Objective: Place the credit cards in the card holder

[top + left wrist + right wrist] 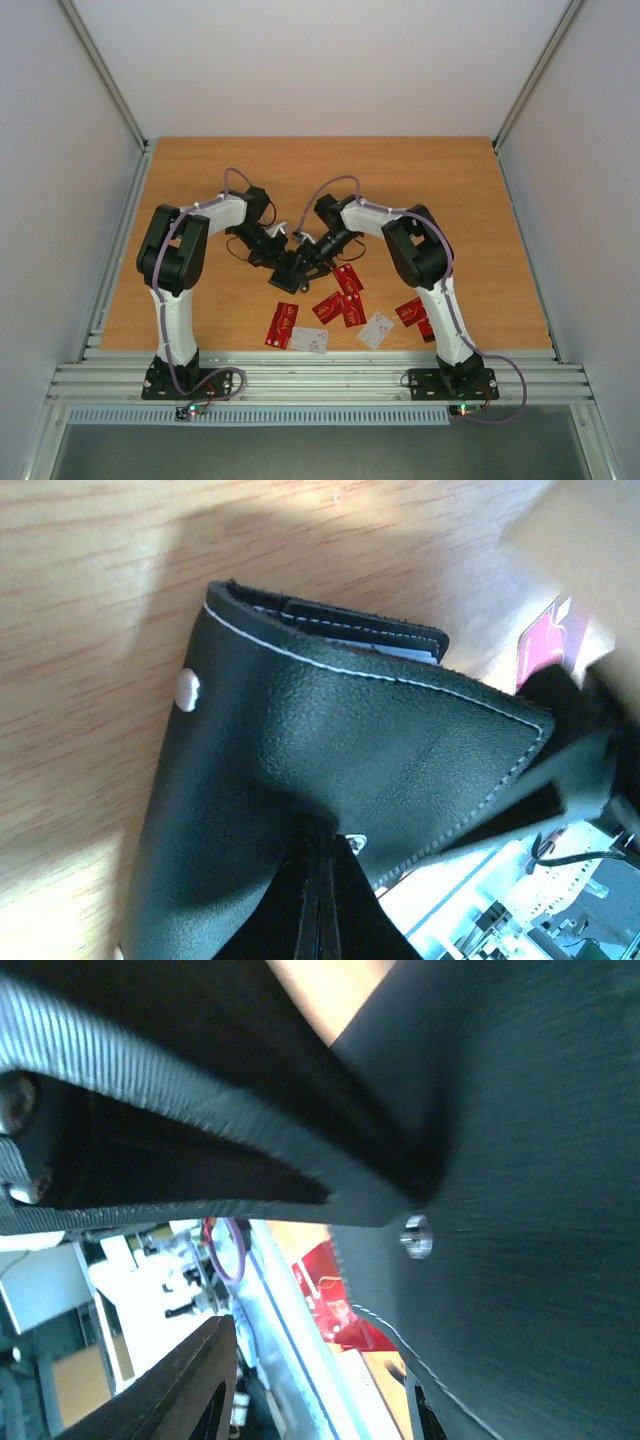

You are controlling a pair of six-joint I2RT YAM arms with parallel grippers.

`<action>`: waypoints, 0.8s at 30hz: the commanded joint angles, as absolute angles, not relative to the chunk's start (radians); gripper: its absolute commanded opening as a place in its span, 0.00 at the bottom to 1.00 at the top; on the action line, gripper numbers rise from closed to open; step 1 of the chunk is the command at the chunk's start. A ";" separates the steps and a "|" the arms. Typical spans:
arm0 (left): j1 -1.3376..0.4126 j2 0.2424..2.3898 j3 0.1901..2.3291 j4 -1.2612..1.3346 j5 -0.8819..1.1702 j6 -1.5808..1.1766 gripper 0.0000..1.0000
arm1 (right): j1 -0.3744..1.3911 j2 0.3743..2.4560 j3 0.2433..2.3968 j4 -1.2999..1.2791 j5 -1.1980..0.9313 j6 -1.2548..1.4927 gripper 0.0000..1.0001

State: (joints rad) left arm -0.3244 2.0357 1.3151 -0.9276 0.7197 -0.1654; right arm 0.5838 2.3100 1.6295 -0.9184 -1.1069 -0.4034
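I have the holder (288, 274) resting between the two arms at mid-surface (200, 200). My left fingers (300, 920) are together, pinched on its black outer flap. In the left wrist view it lies folded, with the white snap stud (186, 688) on the flap and pale pocket edges showing at the top. My right fingers (150, 1080) stand apart. One is at the holder's edge, the other is clear of it, and I see no card between them.

The cards (282, 325) lie scattered on the surface nearer the bases, mostly red with two white, and none is visibly going in.

I judge this to be the opening step: spreading the holder so a pocket faces out. Next, the right arm should leave the flap and fetch the nearest red card (348, 278). A thin, flat card will need a careful edge pinch.
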 commanded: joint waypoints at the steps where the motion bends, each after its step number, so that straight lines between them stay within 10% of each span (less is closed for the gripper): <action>1: -0.319 2.081 1.310 -0.875 0.621 -0.153 0.00 | 0.671 2.258 1.609 -0.997 -1.159 -0.474 0.46; 24: -0.342 1.927 1.275 -0.882 0.561 -0.169 0.13 | 0.584 1.798 1.118 -0.421 -0.928 0.048 0.44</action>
State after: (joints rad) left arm -0.3458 1.9667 1.2789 -0.8852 0.6376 -0.1783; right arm 0.5777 1.8454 1.1614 -0.5049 -1.0615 -0.0673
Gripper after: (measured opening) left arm 0.133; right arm 0.440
